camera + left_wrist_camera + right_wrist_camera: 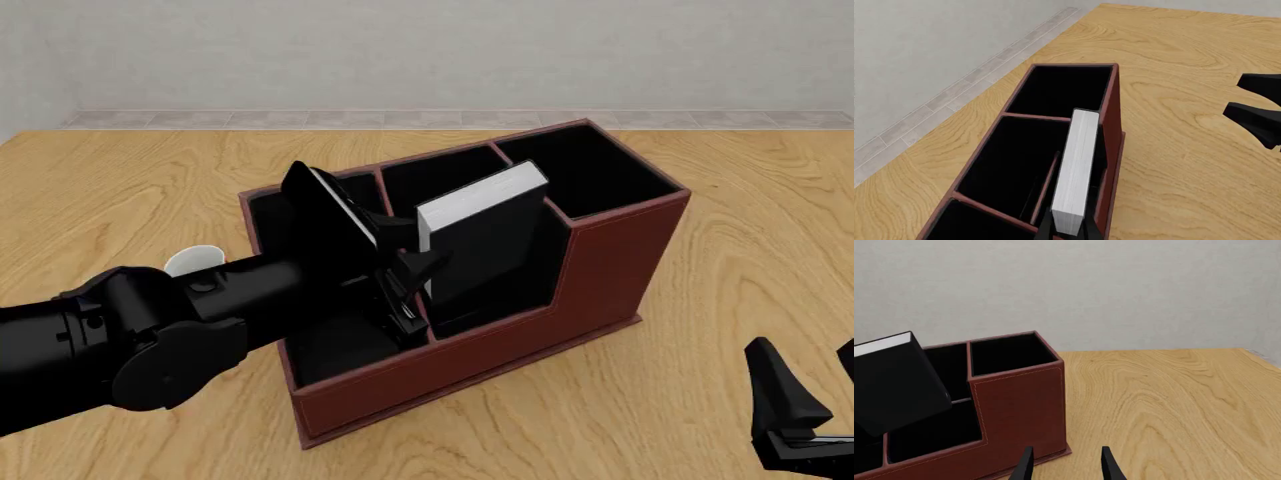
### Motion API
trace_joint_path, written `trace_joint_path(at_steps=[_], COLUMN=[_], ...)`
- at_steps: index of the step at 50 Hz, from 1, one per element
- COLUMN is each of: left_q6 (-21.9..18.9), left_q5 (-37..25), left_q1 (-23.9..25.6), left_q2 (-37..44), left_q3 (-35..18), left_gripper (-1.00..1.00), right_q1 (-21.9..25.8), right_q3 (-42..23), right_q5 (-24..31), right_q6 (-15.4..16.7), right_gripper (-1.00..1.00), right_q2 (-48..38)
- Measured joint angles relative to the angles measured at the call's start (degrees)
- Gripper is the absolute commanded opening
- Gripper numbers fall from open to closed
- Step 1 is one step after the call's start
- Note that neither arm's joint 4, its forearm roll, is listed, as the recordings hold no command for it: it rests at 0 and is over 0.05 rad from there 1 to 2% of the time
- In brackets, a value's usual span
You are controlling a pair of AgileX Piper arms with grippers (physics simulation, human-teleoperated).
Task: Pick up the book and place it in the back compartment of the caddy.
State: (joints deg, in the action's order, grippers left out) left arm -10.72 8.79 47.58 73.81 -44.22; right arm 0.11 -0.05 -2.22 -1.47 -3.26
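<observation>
The left claw [411, 285] is squeezing the book [483, 240] tight at one end. The book is tipped over at a slant, with its white pages showing along the top edge. Its lower part is down inside the caddy [587, 270], in the middle section, on the side where the wall is cut low. I cannot tell for sure which of the two small pockets it sits in. A thin divider [1045, 186] runs just beside the book. The long slot [587, 175] at the tall end of the caddy has nothing in it.

The caddy is a big red-brown box with black inside, standing on the wooden desk [747, 200]. A bit of a white mug [194, 260] peeks out behind the left arm.

The right claw [807, 395] hangs low over the desk, well away from the caddy. Its two fingers [1025, 466] are spread apart and hold nothing.
</observation>
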Motion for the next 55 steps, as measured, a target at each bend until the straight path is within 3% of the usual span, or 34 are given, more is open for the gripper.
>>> trace_joint_path(at_steps=[55], left_q6=[1.9], left_q5=[6.4], left_q1=[0.5], left_q2=[6.6], left_q3=[0.2], left_gripper=[-1.00], right_q1=[0.0], right_q3=[0.0], right_q5=[0.0], right_q6=[0.0], right_gripper=[1.00], right_q2=[0.0])
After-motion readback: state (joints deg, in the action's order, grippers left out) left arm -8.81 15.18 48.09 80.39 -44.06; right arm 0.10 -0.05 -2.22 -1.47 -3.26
